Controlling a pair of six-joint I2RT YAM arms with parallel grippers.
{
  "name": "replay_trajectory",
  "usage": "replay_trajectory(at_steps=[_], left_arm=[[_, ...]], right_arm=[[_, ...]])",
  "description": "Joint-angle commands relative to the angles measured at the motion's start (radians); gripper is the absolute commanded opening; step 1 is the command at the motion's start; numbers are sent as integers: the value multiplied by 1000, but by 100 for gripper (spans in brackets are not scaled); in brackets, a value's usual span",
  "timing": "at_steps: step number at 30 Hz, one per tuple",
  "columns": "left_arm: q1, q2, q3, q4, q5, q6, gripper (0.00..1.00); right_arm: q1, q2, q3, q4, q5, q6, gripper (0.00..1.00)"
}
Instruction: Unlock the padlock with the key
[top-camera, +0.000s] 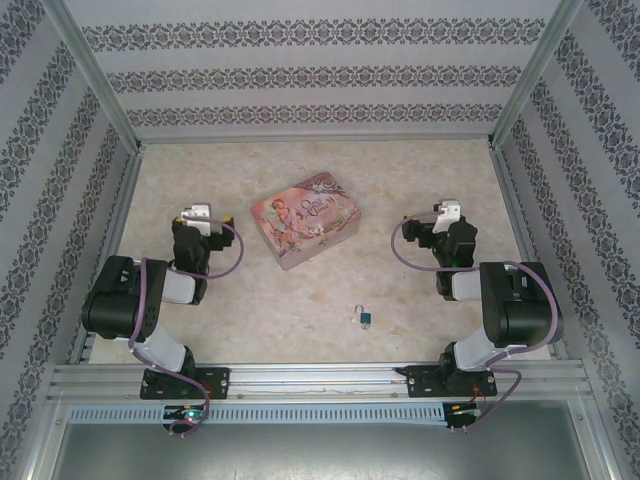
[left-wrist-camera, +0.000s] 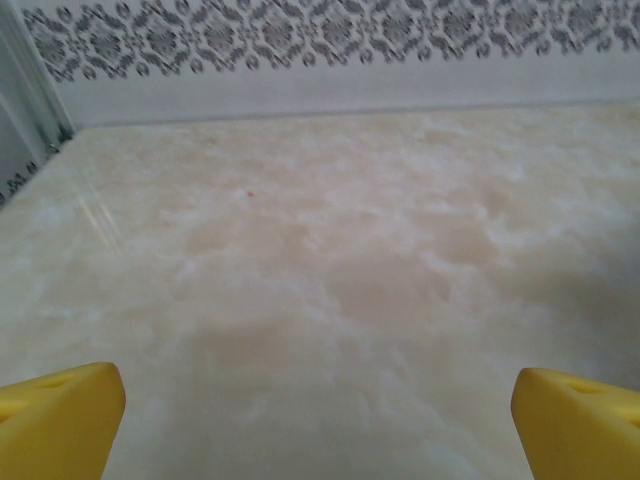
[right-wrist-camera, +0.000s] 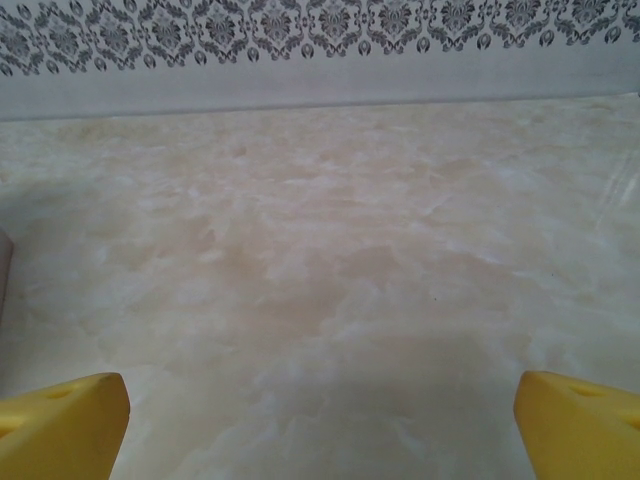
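A tiny teal-blue padlock (top-camera: 366, 319) with a silver shackle lies on the marbled table near the front middle. A thin dark key (top-camera: 355, 311) seems to lie right beside it on its left, too small to make out well. My left gripper (top-camera: 196, 214) moves at the left, folded back and far from the padlock. In the left wrist view its yellow fingertips (left-wrist-camera: 60, 420) stand wide apart over bare table. My right gripper (top-camera: 444, 212) hovers at the right, likewise open, its yellow fingertips (right-wrist-camera: 580, 425) spread with nothing between them.
A pink illustrated tin box (top-camera: 306, 220) sits behind the padlock at the table's middle. Patterned walls (top-camera: 300, 75) close in the back and both sides. A metal rail (top-camera: 320, 380) runs along the near edge by the arm bases.
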Motion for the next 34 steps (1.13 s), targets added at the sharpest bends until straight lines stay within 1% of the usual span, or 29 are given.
replay_trajectory(at_steps=[1,12,34], left_arm=[[21,-17,4,-100,42,-26,99],[21,-15,1,-96,42,-22,99],[21,-15,1,-94,42,-22,99]], right_arm=[[11,-17,13,-24,53,-17,98],[22,-20,11,-23,77,-25,98],[25,-20,14,-29,83,-26,98]])
